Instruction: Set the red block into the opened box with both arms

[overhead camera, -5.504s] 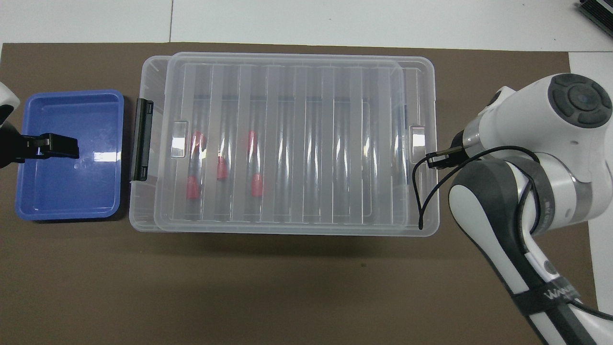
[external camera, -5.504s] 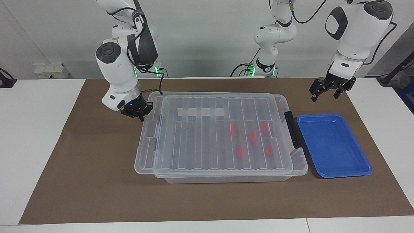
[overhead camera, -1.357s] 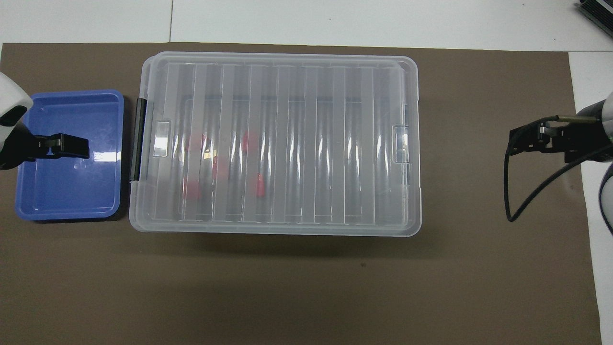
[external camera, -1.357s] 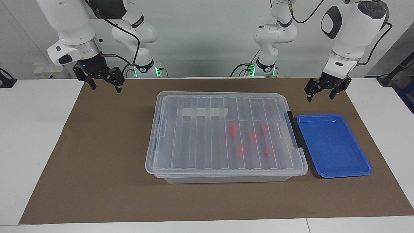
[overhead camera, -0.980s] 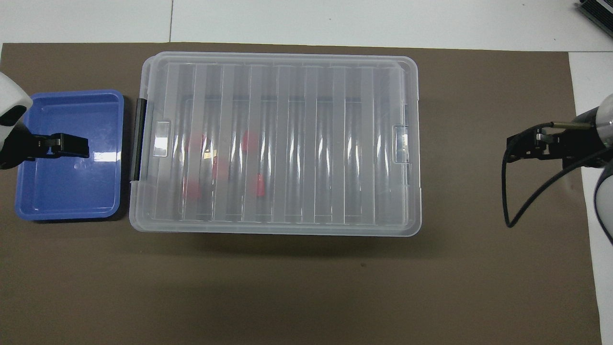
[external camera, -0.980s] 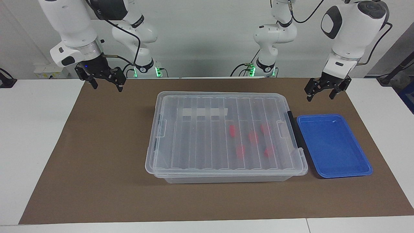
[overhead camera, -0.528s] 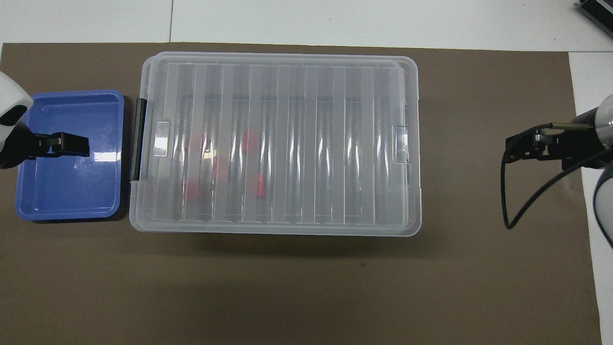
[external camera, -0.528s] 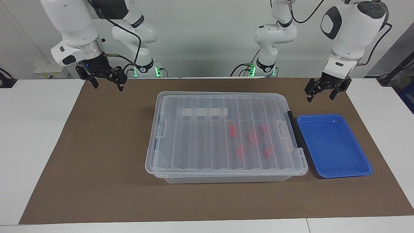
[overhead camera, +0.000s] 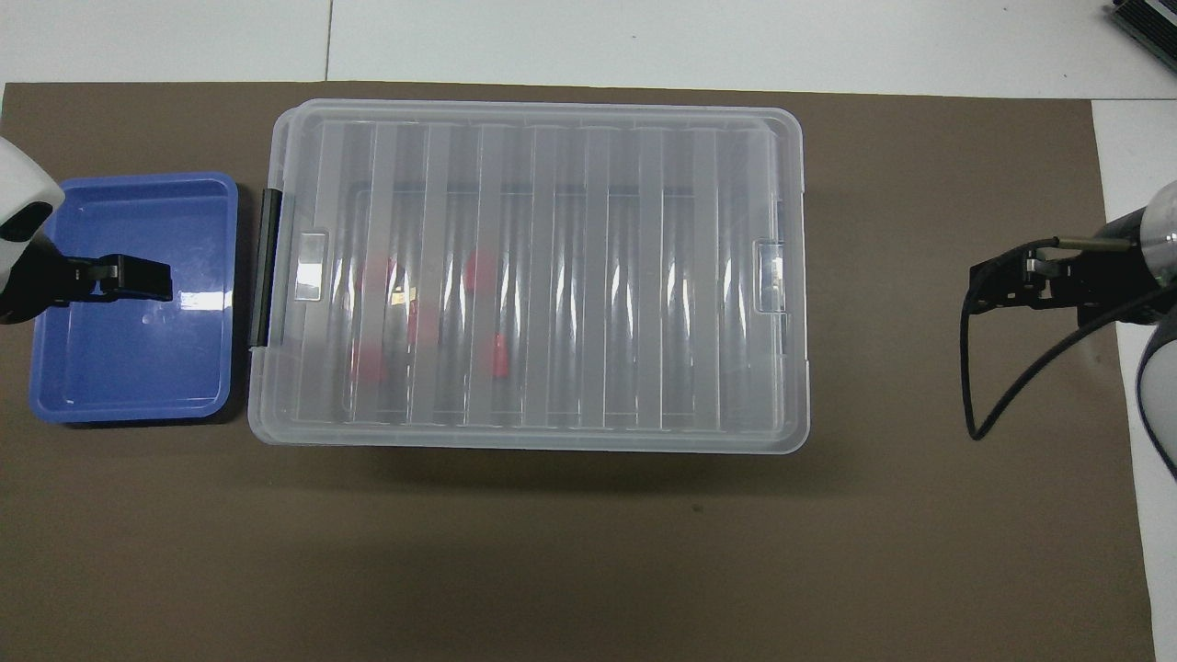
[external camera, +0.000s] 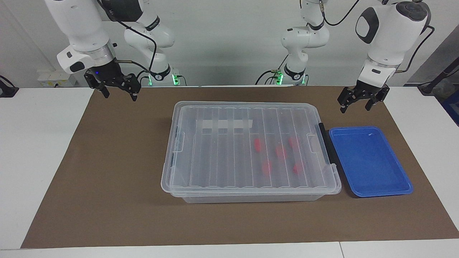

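1. Red blocks (external camera: 281,152): five counted, all lying inside the box (external camera: 247,197) under its clear lid (overhead camera: 561,276). None shows outside it.
2. Dial used: overhead view, centred on the box, twelve o'clock pointing away from the robots.
3. Position in the box: the blocks cluster in the nine o'clock half, toward the left arm's end. Each block's long axis runs roughly twelve to six.
4. Box: long axis runs nine to three, arm to arm. The lid sits square on it. The black bar (overhead camera: 268,267) is on the nine o'clock end wall.
5. Left gripper (external camera: 355,107): raised at nine o'clock, over the blue tray (external camera: 380,195), which sits just beside the box. Jaws spread wide, nothing between them.
6. Right gripper (external camera: 120,96): raised at three o'clock, over the brown mat (external camera: 107,161), well apart from the box. Jaws spread wide, nothing held.
7. Governing relation: the blocks lie toward three o'clock from the left jaws and below them. The left arm is plainly the nearer; the right arm would have to cross most of the box.
8. Judgement: with the lid on, neither arm can reach a block. Any handling needs the lid lifted first, probably one gripper at each short end.
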